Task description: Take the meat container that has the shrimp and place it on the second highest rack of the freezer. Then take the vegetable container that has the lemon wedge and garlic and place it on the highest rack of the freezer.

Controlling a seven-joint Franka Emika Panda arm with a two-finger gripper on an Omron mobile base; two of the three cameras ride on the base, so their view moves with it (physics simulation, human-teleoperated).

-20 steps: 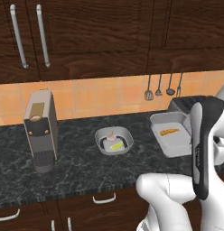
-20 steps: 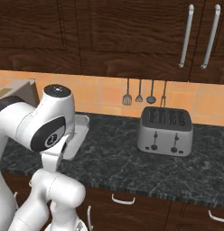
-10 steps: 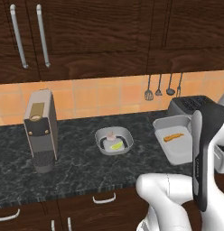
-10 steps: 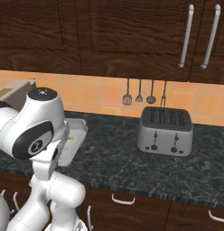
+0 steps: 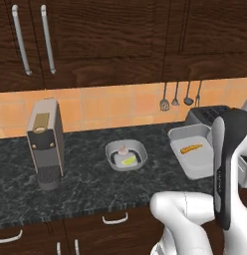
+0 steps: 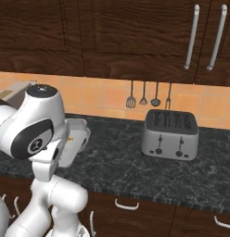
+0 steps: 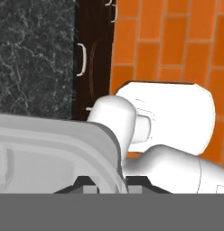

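Grey rigid plastic tray w/ small orange shrimp, raised off black counter at its right end. Gripper clenched on tray rim. Light, stiff; shrimp loose, so keep level.

Meat container: pale grey rectangular tray, raised clear of table near its right end, slightly tilted. Shrimp: small curved orange piece lying inside tray, toward back half, much smaller than tray. In hand view tray rim sits between two dark tips of claw, pinched at one edge. Vegetable container: small rounded grey dish resting flat mid-table, well apart from tray. Inside: yellow-green lemon wedge toward front, pale pinkish garlic just behind.
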